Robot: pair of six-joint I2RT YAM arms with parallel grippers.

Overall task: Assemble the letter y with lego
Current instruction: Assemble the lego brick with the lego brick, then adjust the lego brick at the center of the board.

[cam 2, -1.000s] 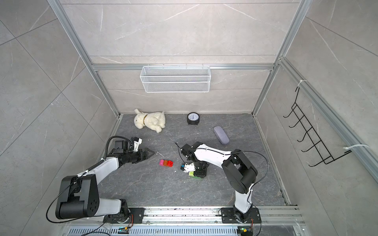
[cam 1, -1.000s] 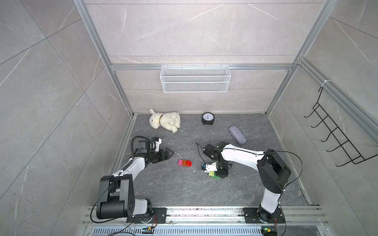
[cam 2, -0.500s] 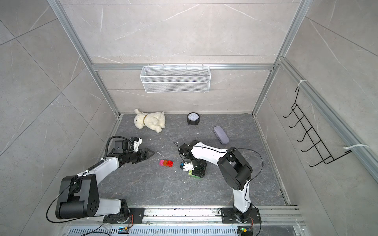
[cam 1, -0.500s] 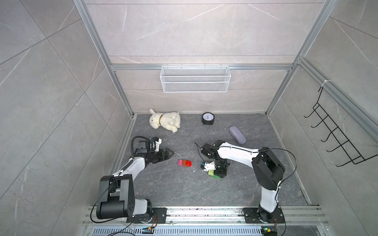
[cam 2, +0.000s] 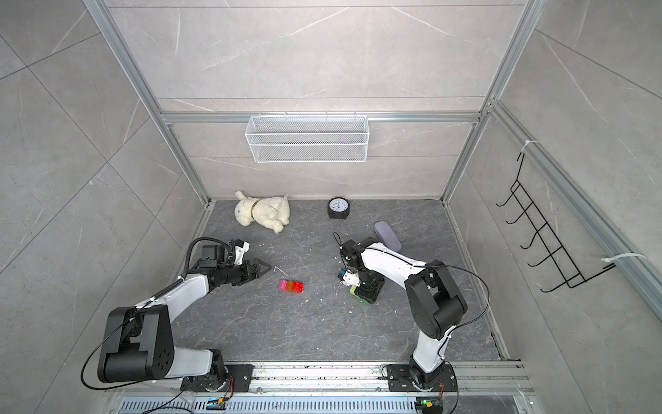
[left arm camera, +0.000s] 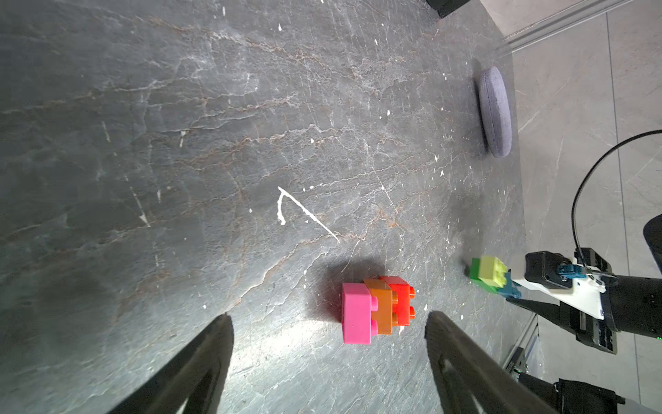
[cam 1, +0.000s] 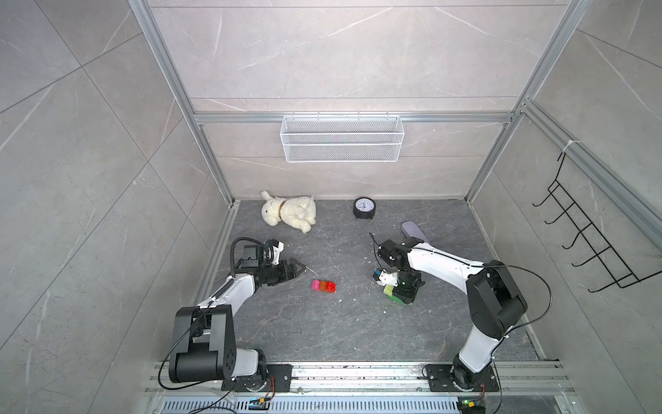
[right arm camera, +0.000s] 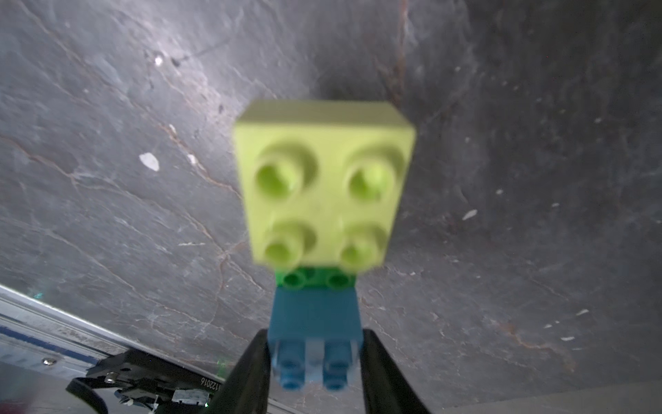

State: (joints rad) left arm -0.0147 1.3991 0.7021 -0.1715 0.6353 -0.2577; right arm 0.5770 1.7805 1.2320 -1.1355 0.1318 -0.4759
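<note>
The pink-orange-red stem (cam 1: 324,286) lies on its side on the dark floor, in front of my left gripper (cam 1: 302,267). That gripper (left arm camera: 327,317) is open and empty, and the stem (left arm camera: 376,308) lies just beyond its fingertips, towards one finger. At the right stands a second piece, made up of a yellow-green brick (right arm camera: 322,179) and a blue brick (right arm camera: 315,315) on the longer green one (right arm camera: 315,279). My right gripper (right arm camera: 315,333) points down at it (cam 1: 390,292), its fingers lying against both sides of the blue brick. The letter y does not show as one joined piece.
A plush dog (cam 1: 288,213), a black clock (cam 1: 364,208) and a grey oval case (cam 1: 412,229) sit towards the back wall. A wire basket (cam 1: 342,143) hangs on that wall, and a hook rack (cam 1: 587,247) on the right one. Rails run along the front edge.
My right arm's elbow swung to the right while its gripper moved the same way with the green, yellow-green and blue piece. The left arm and the stem have not moved.
</note>
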